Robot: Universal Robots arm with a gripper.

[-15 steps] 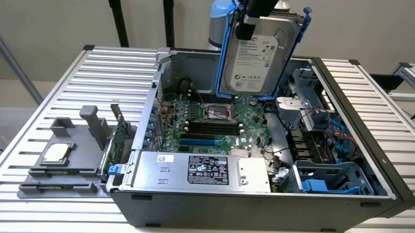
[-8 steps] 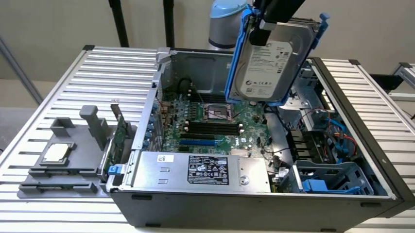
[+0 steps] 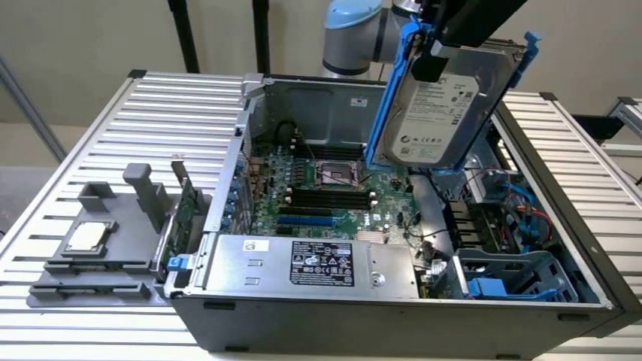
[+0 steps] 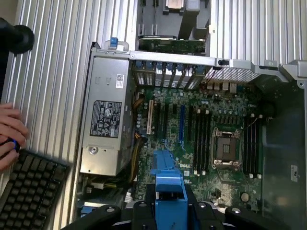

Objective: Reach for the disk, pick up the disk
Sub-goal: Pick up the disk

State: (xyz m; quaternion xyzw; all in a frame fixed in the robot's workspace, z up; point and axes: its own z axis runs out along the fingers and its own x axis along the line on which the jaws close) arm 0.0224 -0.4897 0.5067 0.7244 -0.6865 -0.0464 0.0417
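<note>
While the disk [image 3: 446, 105] hangs tilted in the air above the open computer case [image 3: 401, 316], the gripper [image 3: 434, 56] is clamped on its blue carrier at the upper edge. Label side faces the exterior view. Below: motherboard [image 3: 336, 195], power supply box [image 3: 311, 263] with black label. In the wrist view, a hand [image 4: 9, 134] rests by a keyboard [image 4: 29, 189] beside the case.

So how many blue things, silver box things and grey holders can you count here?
Blue: 3 - the disk's carrier, the latch by the power supply, the drive-cage clip.
Silver boxes: 2 - the disk held up by the end effector, the power supply.
Grey holders: 1 - the fixture with the chip.
Total: 6
</note>
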